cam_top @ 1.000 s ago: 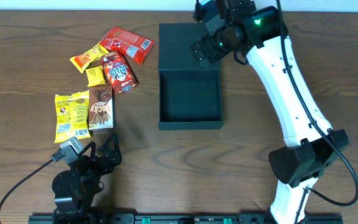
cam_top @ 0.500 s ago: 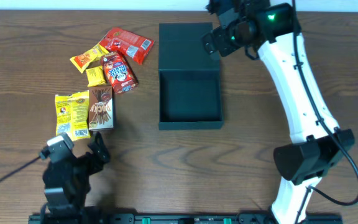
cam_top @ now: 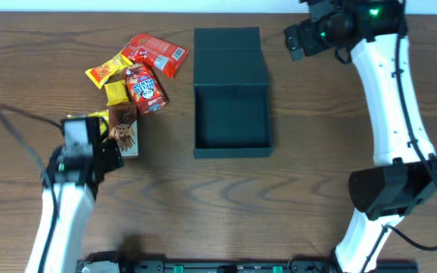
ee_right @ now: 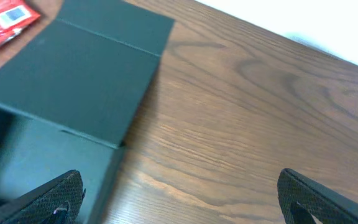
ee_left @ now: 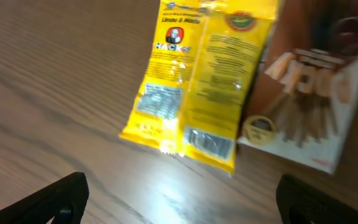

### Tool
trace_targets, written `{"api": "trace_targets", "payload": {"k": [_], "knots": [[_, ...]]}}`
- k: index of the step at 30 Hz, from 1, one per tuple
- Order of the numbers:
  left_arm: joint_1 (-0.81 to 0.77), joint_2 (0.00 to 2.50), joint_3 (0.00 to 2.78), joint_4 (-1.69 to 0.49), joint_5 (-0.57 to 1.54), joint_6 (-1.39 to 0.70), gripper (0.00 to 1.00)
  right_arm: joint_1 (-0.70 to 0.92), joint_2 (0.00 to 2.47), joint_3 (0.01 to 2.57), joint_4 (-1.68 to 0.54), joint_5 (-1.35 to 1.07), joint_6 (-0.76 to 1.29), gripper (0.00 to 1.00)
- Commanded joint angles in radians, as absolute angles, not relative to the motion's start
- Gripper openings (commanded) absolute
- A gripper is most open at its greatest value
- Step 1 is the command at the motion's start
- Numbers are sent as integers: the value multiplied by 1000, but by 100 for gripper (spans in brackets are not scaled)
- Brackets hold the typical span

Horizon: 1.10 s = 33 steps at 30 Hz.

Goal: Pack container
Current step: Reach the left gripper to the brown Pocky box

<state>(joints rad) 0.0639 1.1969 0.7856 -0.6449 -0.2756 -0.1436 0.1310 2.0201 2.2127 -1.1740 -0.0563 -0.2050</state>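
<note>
The dark teal-black container (cam_top: pixel 231 121) stands open at the table's middle, empty, its flap lid (cam_top: pixel 230 57) lying flat behind it; it also shows in the right wrist view (ee_right: pixel 55 124). Snack packets lie at its left: a yellow packet (ee_left: pixel 197 81), a brown stick-snack box (cam_top: pixel 125 130), red packets (cam_top: pixel 154 53) and small yellow ones (cam_top: pixel 108 72). My left gripper (cam_top: pixel 89 140) is open and empty, hovering over the yellow packet and brown box (ee_left: pixel 309 99). My right gripper (cam_top: pixel 302 42) is open and empty above bare table right of the lid.
The table's far edge and a white wall run along the top of the right wrist view (ee_right: pixel 328 25). Bare wood lies right of the container (cam_top: pixel 317 136) and in front of it.
My left arm has swung forward from the front edge to above the yellow packet and brown box. My right gripper has moved right, away from the container's lid.
</note>
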Motion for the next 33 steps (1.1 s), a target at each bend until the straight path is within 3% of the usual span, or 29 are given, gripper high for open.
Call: {"api": "trace_targets", "payload": {"k": [1, 9, 18, 20, 21, 24, 33], "knots": [[75, 1313, 870, -655, -345, -98, 97, 89, 1999, 2223, -1166, -71, -220, 99], [173, 1469, 896, -592, -188, -36, 99, -13, 1999, 2223, -1166, -219, -234, 99], [247, 1571, 895, -420, -114, 18, 98, -36, 1999, 2223, -1171, -222, -241, 99], [250, 1596, 896, -391, -23, 23, 99, -31, 1999, 2223, -1174, -228, -240, 99], [250, 1597, 896, -374, 61, 23, 95, -31, 1999, 2223, -1174, -235, -240, 99], [233, 1589, 905, -334, 216, 4, 86, -31, 1999, 2223, -1173, -248, -239, 99], [16, 1638, 913, -207, 86, -68, 98, -27, 1999, 2223, -1165, -248, -224, 99]]}}
